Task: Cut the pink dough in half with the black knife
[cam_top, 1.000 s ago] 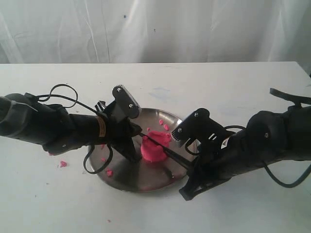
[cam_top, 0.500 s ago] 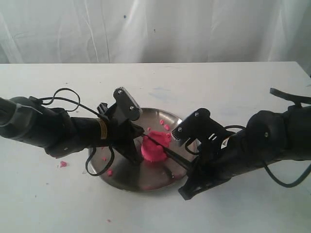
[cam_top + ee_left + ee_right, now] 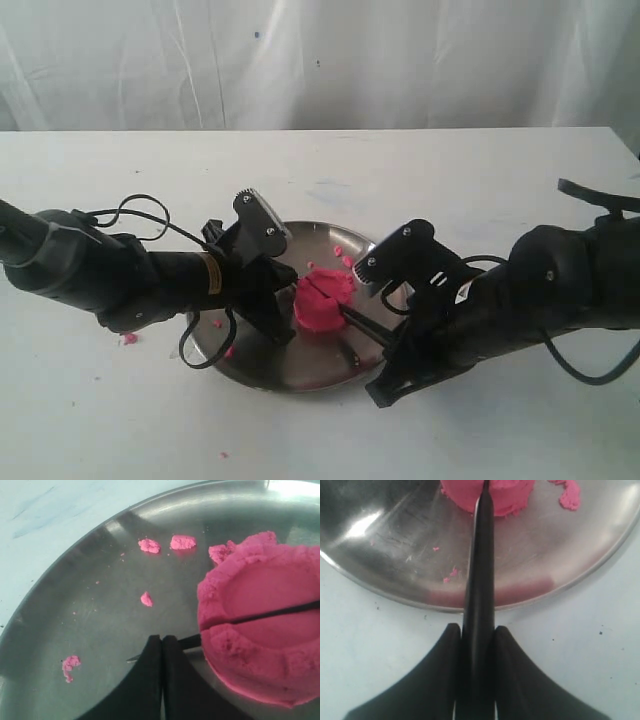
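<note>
Sinking deeper, knife [image 3: 479,575] pinched in right pincer [image 3: 476,632] part-halves dough [image 3: 260,630] ahead; left pincer [image 3: 161,645], pressed together, flanks its tip.

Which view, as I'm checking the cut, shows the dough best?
Left wrist: the dough looms large, knife sunk across its dented top. Exterior shows it small; right wrist shows only its near edge, behind the knife.

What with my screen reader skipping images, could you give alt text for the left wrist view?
A black knife is sunk across the dented top of a pink dough lump on a steel plate. Its tip pokes out by the closed left gripper; pink crumbs lie nearby.
</note>
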Controlling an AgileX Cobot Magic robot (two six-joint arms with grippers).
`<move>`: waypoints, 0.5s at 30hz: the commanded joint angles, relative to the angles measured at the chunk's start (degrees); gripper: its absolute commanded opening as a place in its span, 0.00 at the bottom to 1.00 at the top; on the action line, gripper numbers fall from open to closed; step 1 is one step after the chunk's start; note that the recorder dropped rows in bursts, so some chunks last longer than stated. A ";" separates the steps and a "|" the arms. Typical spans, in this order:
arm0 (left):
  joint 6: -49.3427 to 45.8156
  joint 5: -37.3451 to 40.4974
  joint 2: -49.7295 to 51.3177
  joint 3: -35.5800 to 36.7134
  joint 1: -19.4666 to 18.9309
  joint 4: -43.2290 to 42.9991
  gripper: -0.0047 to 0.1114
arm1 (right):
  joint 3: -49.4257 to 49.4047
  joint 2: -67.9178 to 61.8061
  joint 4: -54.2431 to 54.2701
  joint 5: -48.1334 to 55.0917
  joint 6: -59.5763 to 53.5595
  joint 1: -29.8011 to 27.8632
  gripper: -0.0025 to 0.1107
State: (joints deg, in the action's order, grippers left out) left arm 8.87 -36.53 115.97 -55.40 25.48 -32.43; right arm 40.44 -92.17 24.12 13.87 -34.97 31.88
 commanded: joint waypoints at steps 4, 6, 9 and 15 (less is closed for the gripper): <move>-0.28 3.82 1.36 0.51 0.34 -1.04 0.04 | 0.08 -0.33 -0.43 0.36 -0.20 0.05 0.02; -0.28 3.82 1.36 0.51 0.34 -1.04 0.04 | 0.08 -0.81 -0.43 0.36 -0.20 0.05 0.02; -0.28 3.82 1.36 0.51 0.34 -1.04 0.04 | 0.08 -1.82 -0.78 -0.01 -0.20 0.05 0.02; -0.28 3.82 1.36 0.51 0.34 -1.04 0.04 | 0.08 -3.37 -0.78 0.18 -0.20 0.05 0.02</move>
State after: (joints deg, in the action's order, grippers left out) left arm 8.73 -35.91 116.50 -55.40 25.48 -32.54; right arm 40.44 -95.21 23.90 13.18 -34.75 31.88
